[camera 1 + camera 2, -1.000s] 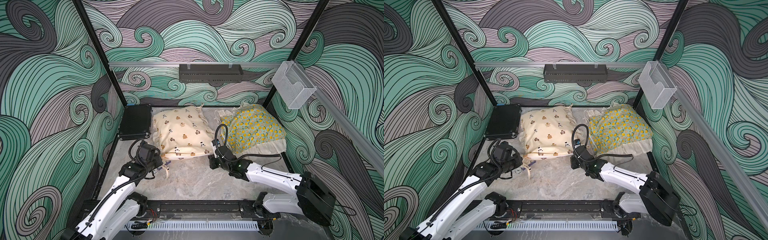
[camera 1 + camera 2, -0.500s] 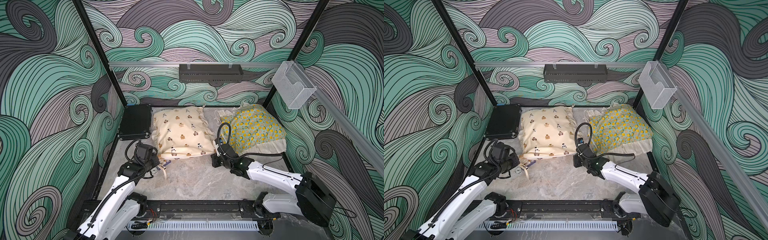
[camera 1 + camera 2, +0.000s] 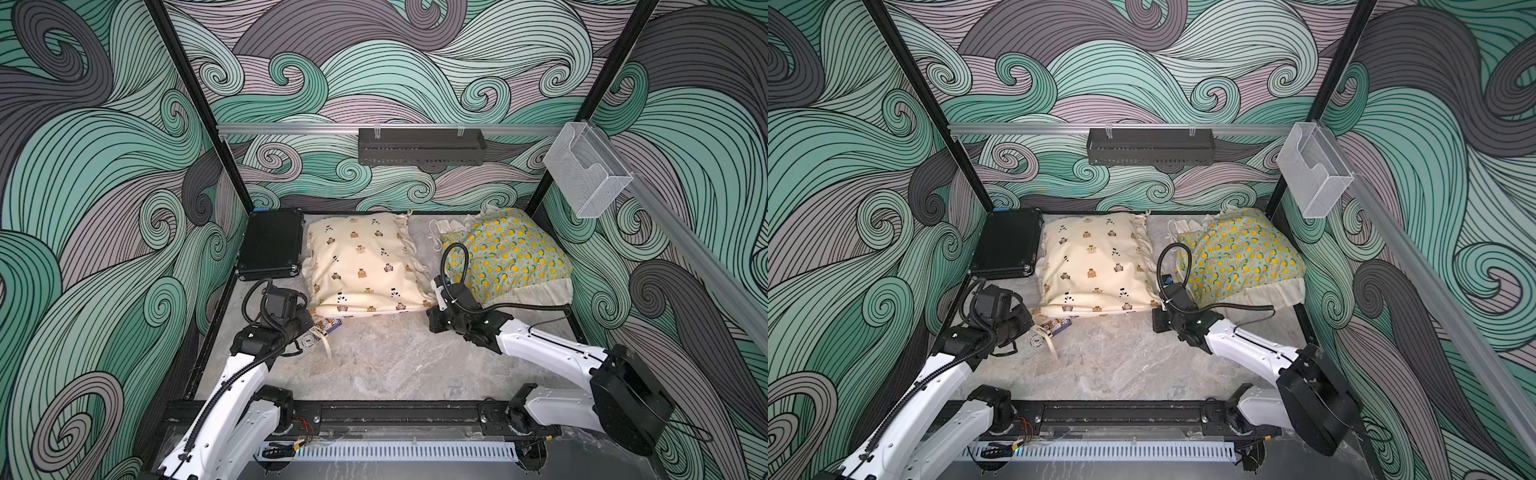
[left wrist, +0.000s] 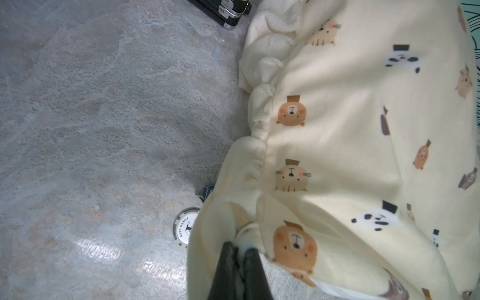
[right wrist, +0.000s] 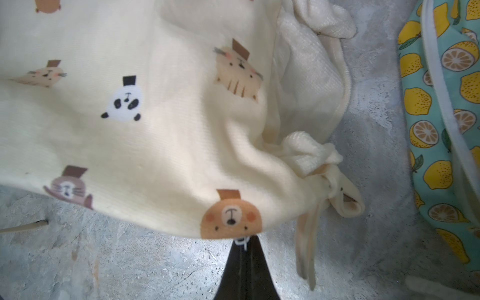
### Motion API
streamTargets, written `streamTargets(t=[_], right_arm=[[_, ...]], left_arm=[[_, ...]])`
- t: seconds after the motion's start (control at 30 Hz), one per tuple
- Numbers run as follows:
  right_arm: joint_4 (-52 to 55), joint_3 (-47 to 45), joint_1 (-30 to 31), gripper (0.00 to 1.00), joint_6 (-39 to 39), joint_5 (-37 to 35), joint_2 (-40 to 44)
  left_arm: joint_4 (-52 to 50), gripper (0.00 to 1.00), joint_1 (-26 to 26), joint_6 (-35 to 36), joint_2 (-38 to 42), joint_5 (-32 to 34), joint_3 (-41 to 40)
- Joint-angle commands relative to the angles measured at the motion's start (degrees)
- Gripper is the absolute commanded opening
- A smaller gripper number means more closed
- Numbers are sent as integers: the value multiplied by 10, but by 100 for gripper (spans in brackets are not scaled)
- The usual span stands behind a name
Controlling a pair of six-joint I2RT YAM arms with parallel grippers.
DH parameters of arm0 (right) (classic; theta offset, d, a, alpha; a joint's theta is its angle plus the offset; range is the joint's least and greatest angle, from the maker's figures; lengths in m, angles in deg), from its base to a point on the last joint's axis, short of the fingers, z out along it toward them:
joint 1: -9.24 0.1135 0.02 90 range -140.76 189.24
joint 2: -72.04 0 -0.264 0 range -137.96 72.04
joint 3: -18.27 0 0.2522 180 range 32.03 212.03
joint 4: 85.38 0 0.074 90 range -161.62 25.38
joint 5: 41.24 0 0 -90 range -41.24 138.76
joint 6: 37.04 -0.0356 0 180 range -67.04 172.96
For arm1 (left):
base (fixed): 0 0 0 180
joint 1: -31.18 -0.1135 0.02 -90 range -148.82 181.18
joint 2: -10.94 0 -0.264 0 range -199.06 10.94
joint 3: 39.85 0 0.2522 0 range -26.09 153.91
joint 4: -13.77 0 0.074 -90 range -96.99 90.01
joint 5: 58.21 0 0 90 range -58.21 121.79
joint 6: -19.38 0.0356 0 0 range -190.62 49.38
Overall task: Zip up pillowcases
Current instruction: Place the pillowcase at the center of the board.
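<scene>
Pillowcase (image 3: 361,266) with bears is pinched by left gripper (image 4: 240,246) and right gripper (image 5: 245,240).

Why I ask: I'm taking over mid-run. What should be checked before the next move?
1. Left claw pinching cream pillowcase corner: ok.
2. Right claw shut on white zip pull: ok.
3. Zip closed along its whole length: cannot tell, seam hidden.
4. Poker chip clear of held corner: not ok, lies right beside it.
5. Lemon pillowcase zipped: cannot tell.
</scene>
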Motion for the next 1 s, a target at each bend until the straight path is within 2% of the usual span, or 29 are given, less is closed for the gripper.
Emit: streamTargets(t=[0.0,0.23,0.43,0.63,0.8,0.97], right_arm=[[16,23,-5,0,3,25,-8],[9,49,22,0,-42,71,-34],[9,82,89,0,-64,40,-65],[-14,105,138,0,-89,23,-126],[-27,119,156,0,-96,24,-162],[-29,114,158,0,-105,19,-163]], left_arm=[[-19,0,-11,-4,12,23,7],[-33,0,-13,-3,43,81,18],[-33,0,-23,8,20,97,29],[-8,0,-27,-7,8,100,7],[-10,0,-32,-3,6,117,5],[-12,0,-45,-1,9,122,5]])
